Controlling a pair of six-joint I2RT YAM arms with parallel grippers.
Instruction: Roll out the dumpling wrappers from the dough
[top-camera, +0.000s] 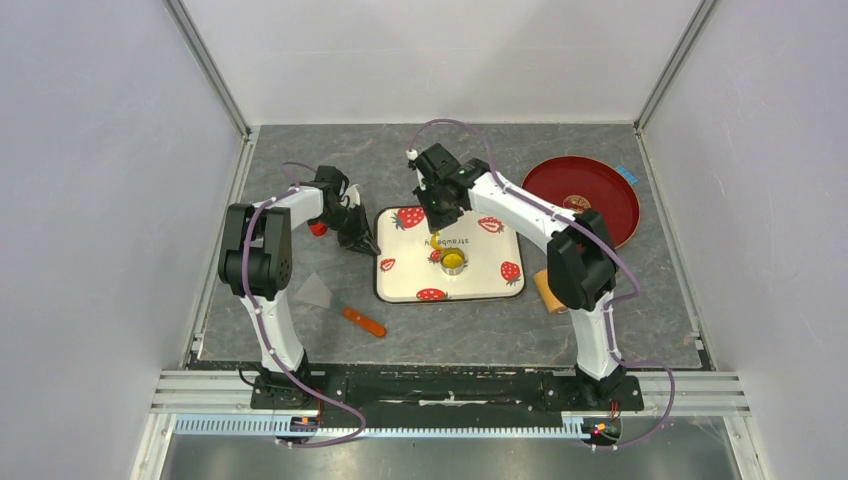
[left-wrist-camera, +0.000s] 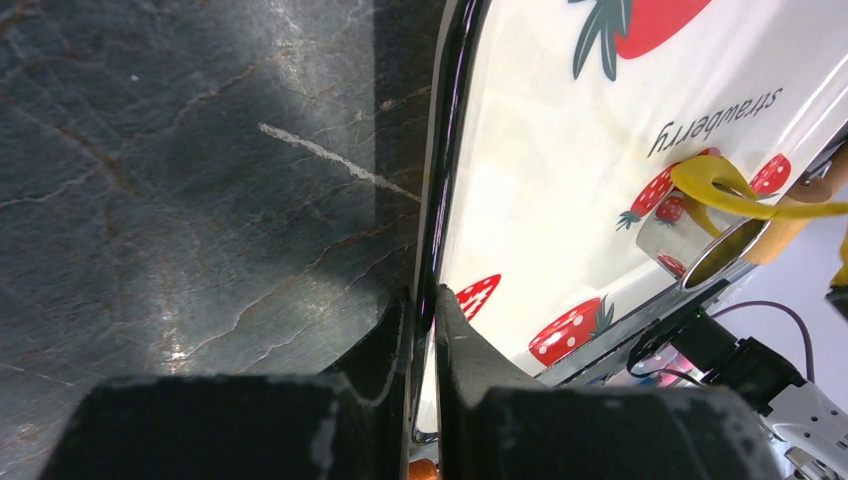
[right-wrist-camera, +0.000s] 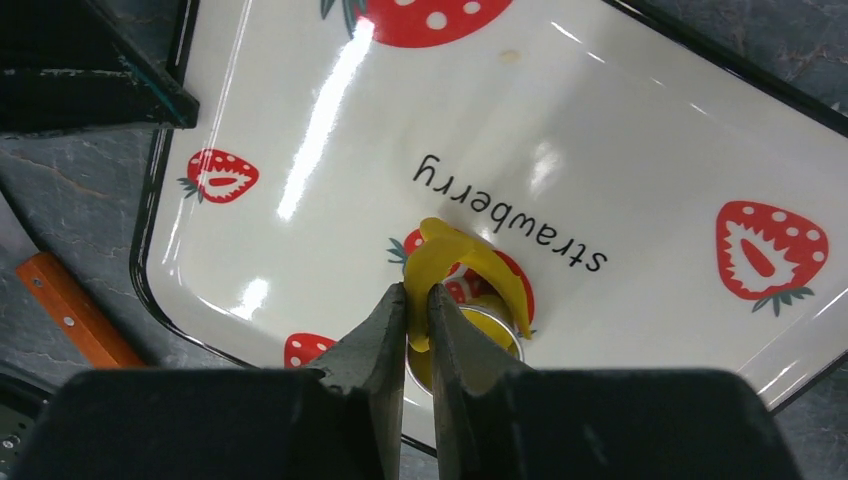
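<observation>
One wrapper (top-camera: 453, 261) seems already cut, sitting inside the ring cutter (left-wrist-camera: 662, 238) on the tray (right-wrist-camera: 620, 150); right jaws pinch the leftover dough scrap (right-wrist-camera: 450, 262) just above it; left jaws clamp the tray's rim; clearing the scrap and further wrappers remain.

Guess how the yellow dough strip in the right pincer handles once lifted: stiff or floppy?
Probably floppy: the dough strip arcs and droops from the right pincer instead of holding straight. Likely light, since a narrow pinch at one end carries it. Thin, so it may tear if tugged.
</observation>
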